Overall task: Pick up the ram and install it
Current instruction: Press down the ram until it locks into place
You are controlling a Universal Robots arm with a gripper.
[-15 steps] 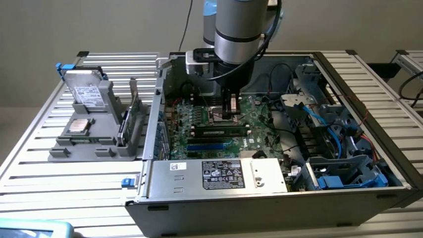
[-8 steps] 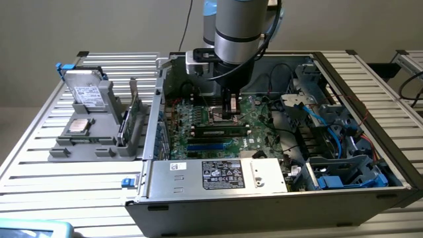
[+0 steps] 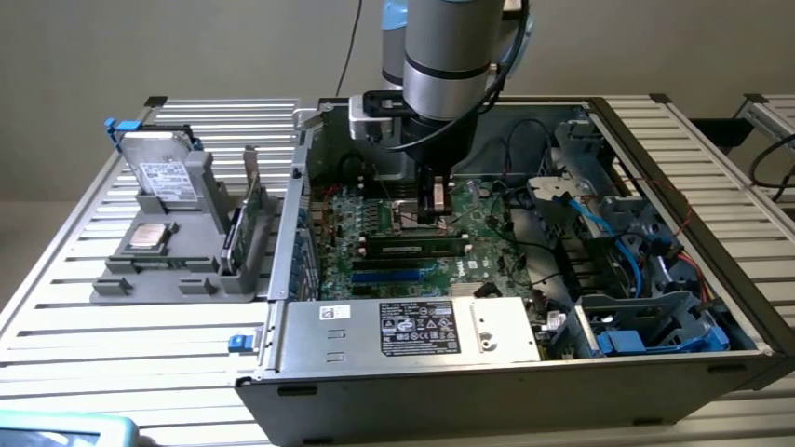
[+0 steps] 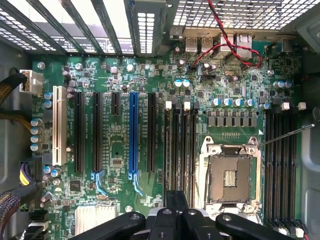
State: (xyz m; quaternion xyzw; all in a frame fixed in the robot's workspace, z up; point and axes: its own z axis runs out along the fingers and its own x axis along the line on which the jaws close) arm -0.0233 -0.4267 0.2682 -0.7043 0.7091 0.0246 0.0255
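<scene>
In the exterior view, the grey-and-black robot arm reaches down into the open dark metal computer case (image 3: 695, 372), its gripper (image 3: 435, 207) low over the green motherboard (image 3: 478, 265). The jaws look drawn together; nothing is pinched between them. Just in front of the gripper, 1 thin green memory stick with dark chips, the ram (image 3: 416, 248), lies lengthwise along the board, apparently seated in or resting on a slot. Outside the case, at the exterior view's left, a grey plastic parts holder (image 3: 162, 247) carries a silver drive, a square chip and an upright green card.

In the wrist view, the black gripper linkage (image 4: 175, 220) is closed over the board, beside the open silver processor socket (image 4: 230, 175) and the long black memory slots (image 4: 179, 150).

As a judgement: the ram is light, stiff and brittle, with delicate contacts along 1 long edge. It is best held by the 2 bare short ends or upper edge, never the chips.
</scene>
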